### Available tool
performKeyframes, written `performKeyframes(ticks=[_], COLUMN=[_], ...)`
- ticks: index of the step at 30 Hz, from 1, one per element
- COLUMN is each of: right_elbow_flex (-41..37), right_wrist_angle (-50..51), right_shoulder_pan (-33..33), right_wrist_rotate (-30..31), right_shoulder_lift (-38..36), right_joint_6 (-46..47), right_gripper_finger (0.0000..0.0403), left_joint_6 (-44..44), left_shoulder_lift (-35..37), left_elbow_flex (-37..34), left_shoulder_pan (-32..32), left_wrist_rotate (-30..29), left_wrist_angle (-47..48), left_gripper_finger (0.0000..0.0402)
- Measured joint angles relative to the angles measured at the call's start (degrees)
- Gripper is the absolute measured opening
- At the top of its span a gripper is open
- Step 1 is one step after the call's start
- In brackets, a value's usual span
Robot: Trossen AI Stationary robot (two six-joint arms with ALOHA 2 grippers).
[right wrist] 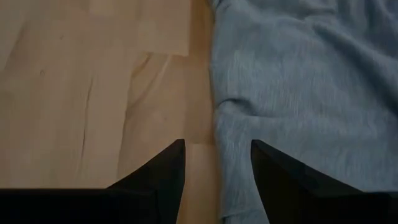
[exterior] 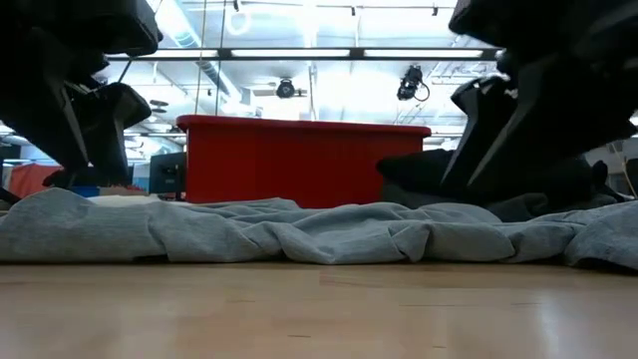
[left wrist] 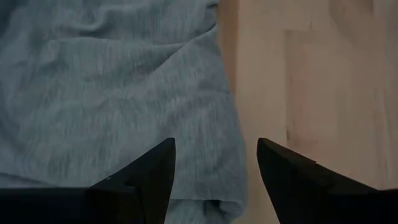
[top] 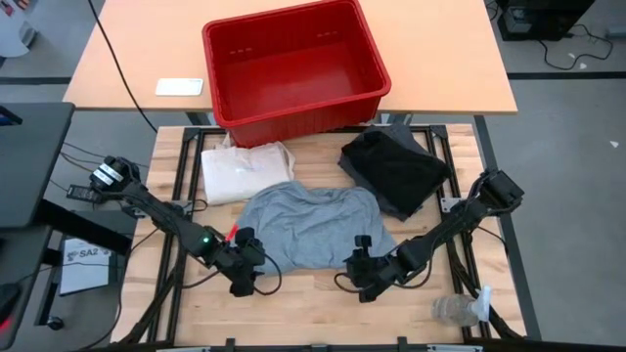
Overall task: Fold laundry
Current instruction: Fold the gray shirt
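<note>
A light grey T-shirt (top: 311, 227) lies rumpled on the middle of the wooden table (top: 313, 318), resting on its underside. My left gripper (top: 242, 284) hovers open at the shirt's near left corner. In the left wrist view its fingers (left wrist: 152, 180) stand on either side of the cloth's near edge (left wrist: 233, 155). My right gripper (top: 364, 284) hovers open at the near right corner, its fingers (right wrist: 273, 177) astride the near edge (right wrist: 217, 124). In the low view both arms hang dark over the shirt (exterior: 319, 234).
A red plastic bin (top: 293, 64) stands at the far edge. A cream tote bag (top: 245, 168) lies far left of the shirt, and a black and dark grey pile (top: 396, 168) lies far right. A clear plastic bottle (top: 458, 311) lies at the near right corner.
</note>
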State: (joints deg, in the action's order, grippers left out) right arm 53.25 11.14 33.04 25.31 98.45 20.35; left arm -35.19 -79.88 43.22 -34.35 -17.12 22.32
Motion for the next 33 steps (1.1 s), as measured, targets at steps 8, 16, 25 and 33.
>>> performKeyframes(ticks=[8, 16, 25, 33], right_elbow_flex=[0.0, 0.0, 0.0, 0.0], right_wrist_angle=[0.1, 0.5, 1.4, 7.9], right_shoulder_pan=[0.0, -0.2, -2.2, -2.9], right_wrist_rotate=[2.1, 2.9, -3.9, -6.1], right_shoulder_lift=[0.7, 0.5, 0.7, 0.7], right_joint_6=[3.6, 4.7, 7.1, 9.0], right_gripper_finger=[0.0188, 0.019, 0.0201, 0.0169], left_joint_6=[2.0, 4.4, 4.6, 3.1], left_shoulder_lift=[0.0, -0.3, -8.6, -10.9], left_elbow_flex=[-3.7, -9.0, -8.8, -6.4], left_shoulder_pan=[0.0, 0.0, -0.6, -0.9], left_wrist_rotate=[0.0, -0.1, 0.0, -0.5], left_wrist_angle=[-3.1, -16.2, -19.5, -15.5], left_gripper_finger=[0.019, 0.0162, 0.0168, 0.0056])
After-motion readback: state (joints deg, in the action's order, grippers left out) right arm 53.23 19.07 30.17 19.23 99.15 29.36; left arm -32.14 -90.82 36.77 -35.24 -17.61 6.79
